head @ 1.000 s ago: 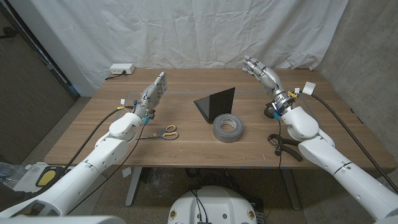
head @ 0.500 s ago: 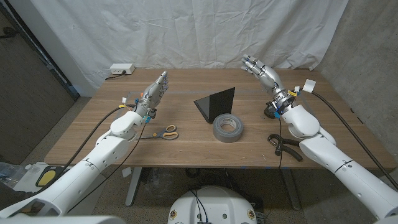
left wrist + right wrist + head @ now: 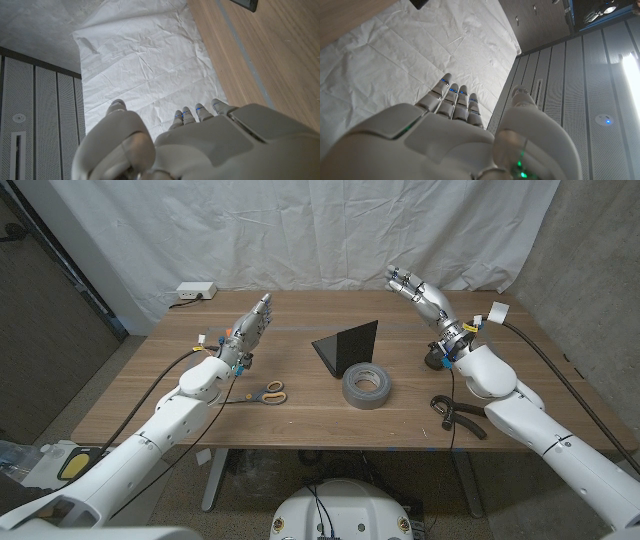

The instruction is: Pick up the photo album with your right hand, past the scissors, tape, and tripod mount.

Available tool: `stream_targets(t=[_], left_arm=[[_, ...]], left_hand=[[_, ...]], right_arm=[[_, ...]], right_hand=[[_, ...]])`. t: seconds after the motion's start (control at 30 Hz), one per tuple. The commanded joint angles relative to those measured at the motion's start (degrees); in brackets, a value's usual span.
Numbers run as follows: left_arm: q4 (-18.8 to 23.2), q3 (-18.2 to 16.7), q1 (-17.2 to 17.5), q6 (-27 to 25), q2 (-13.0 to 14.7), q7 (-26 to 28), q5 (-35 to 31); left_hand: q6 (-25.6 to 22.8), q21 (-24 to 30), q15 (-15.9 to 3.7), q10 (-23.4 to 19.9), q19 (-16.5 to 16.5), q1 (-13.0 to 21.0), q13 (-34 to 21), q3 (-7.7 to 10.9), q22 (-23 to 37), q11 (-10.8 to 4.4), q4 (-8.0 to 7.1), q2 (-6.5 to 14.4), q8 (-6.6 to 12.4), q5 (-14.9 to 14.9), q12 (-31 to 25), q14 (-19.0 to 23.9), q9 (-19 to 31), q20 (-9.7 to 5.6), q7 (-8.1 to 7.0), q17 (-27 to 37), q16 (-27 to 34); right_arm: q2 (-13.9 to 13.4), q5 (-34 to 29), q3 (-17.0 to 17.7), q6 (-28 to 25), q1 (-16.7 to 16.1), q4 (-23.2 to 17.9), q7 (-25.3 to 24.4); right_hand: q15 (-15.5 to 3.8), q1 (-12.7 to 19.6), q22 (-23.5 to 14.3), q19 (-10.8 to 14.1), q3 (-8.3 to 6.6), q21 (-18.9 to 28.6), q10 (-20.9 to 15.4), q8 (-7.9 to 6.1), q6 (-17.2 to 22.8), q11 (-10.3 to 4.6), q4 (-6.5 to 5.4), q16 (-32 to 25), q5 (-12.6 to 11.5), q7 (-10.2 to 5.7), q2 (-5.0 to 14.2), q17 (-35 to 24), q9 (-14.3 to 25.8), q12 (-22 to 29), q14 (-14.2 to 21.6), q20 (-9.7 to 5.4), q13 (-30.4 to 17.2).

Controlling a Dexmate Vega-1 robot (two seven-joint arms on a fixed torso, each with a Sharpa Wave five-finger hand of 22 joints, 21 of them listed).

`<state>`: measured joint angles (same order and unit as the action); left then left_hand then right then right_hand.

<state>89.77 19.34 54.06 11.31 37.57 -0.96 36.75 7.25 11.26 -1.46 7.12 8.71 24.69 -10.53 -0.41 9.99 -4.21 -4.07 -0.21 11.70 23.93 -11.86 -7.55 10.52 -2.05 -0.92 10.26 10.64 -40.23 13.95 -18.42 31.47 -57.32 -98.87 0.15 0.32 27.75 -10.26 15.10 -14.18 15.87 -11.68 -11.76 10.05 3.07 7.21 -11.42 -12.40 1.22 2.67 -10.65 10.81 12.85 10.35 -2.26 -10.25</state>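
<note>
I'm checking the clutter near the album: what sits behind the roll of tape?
Right behind the roll of tape stands the black photo album, tented upright on the table. The tape covers the album's near lower corner, so I can't tell if they touch.

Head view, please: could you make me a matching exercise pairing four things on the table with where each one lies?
Things:
1. scissors
2. roll of tape
3. black photo album
4. white power strip

Places:
A. far left corner of the table
B. standing tent-like at the middle of the table
C. just in front of the album, near the middle
D. near the left forearm, orange handles toward the middle

Pairs: 1-D, 2-C, 3-B, 4-A
</note>
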Motion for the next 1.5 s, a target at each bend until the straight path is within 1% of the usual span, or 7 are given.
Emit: stream_targets(t=[0.03,0.23,0.27,0.37,0.73,0.87,1.5], left_arm=[[0.42,0.02,-0.77,-0.43,0.46,0.03,-0.36],[1.49,-0.46,0.18,-0.35,0.89,0.74,-0.38],[1.56,-0.51,0.28,-0.29,0.88,0.72,-0.31],[1.95,-0.61,0.7,0.12,0.97,0.84,-0.49],[2.99,-1.1,2.25,0.58,1.1,1.29,-0.06],[3.45,-1.34,2.85,0.62,1.22,1.87,-0.15],[3.89,-2.28,2.88,0.27,1.9,1.98,0.25]], left_hand=[[0.01,0.17,-0.01,-0.17,-0.25,0.78,-0.13,-0.07,0.22,-0.15,0.14,-0.04,-0.07,-0.1,0.06,0.09,0.27,-4.83,0.24,0.17,0.23],[-0.06,0.16,-0.09,-0.15,-0.22,0.85,-0.13,-0.14,0.22,-0.11,0.15,0.0,-0.07,-0.13,0.09,0.07,0.27,-4.73,0.22,0.18,0.21],[-0.06,0.16,-0.09,-0.15,-0.23,0.85,-0.13,-0.14,0.22,-0.07,0.15,0.0,-0.07,-0.14,0.09,0.1,0.27,-4.73,0.26,0.18,0.22],[-0.02,0.15,-0.17,-0.07,-0.21,0.88,-0.14,-0.19,0.22,-0.02,0.16,0.02,-0.1,-0.16,0.14,0.05,0.28,-4.7,0.2,0.18,0.19],[0.04,0.12,-0.17,-0.01,-0.12,0.96,-0.14,-0.31,0.23,-0.08,0.16,0.07,-0.15,-0.21,0.19,-0.04,0.28,-4.59,0.26,0.19,0.15],[0.04,0.11,-0.14,-0.07,-0.11,0.98,-0.14,-0.34,0.23,-0.11,0.16,0.09,-0.16,-0.23,0.17,0.02,0.28,-4.58,0.18,0.2,0.16],[-0.07,0.15,-0.16,-0.11,-0.22,1.1,-0.15,-0.54,0.24,-0.14,0.16,0.18,-0.17,-0.32,0.19,0.1,0.29,-4.57,0.21,0.21,0.17]], right_arm=[[-0.63,-1.93,0.38,-0.05,-0.24,-0.93,-0.56],[-1.59,-3.66,0.79,-0.68,-0.83,-2.42,-0.9],[-1.7,-3.93,0.85,-0.57,-0.89,-2.54,-0.94],[-2.2,-4.75,1.13,-1.13,-1.15,-3.41,-1.13],[-3.84,-6.73,1.24,-3.25,-1.17,-5.59,-0.65],[-4.29,-7.57,1.57,-3.33,-1.49,-6.31,-0.93],[-7.41,-13.21,2.16,-9.61,-0.69,-10.37,-1.26]], right_hand=[[-0.26,1.71,-0.27,0.67,-0.44,-0.36,-0.53,-0.28,0.48,-0.44,0.78,0.24,-0.35,-0.94,0.13,-0.13,0.07,-0.01,-0.11,-1.47,-0.33],[-0.34,2.31,-0.27,0.86,-0.63,-0.42,-0.64,-0.29,0.64,-0.6,1.1,0.28,-0.35,-1.34,0.12,-0.11,0.07,-0.02,-0.09,-1.59,-0.33],[-0.39,2.68,-0.28,0.93,-0.76,-0.47,-0.65,-0.24,0.6,-1.24,1.28,0.3,-0.35,-1.46,0.12,-0.11,0.07,-0.05,-0.07,-1.62,-0.32],[-0.53,3.74,-0.3,1.28,-1.12,-0.58,-0.76,-0.6,1.88,-1.74,1.71,0.28,-0.29,-2.96,0.15,-0.1,0.07,-0.11,0.17,-1.58,-0.31],[-1.01,5.64,-0.31,1.66,-1.69,-0.8,-0.4,-0.61,2.57,-2.63,2.35,0.46,-0.29,-3.49,0.05,0.0,0.07,-0.4,0.15,-1.67,-0.27],[-1.03,6.35,-0.31,1.73,-1.89,-0.91,-0.13,-0.45,2.37,-1.95,2.52,0.5,-0.31,-3.62,-0.04,0.02,0.07,-0.55,0.13,-1.71,-0.27],[-1.05,8.16,-0.31,1.73,-2.21,-1.34,0.16,-0.09,1.94,-1.94,2.75,0.7,-0.35,-4.08,-0.75,0.05,0.09,-0.72,-0.28,-1.69,-0.27]])
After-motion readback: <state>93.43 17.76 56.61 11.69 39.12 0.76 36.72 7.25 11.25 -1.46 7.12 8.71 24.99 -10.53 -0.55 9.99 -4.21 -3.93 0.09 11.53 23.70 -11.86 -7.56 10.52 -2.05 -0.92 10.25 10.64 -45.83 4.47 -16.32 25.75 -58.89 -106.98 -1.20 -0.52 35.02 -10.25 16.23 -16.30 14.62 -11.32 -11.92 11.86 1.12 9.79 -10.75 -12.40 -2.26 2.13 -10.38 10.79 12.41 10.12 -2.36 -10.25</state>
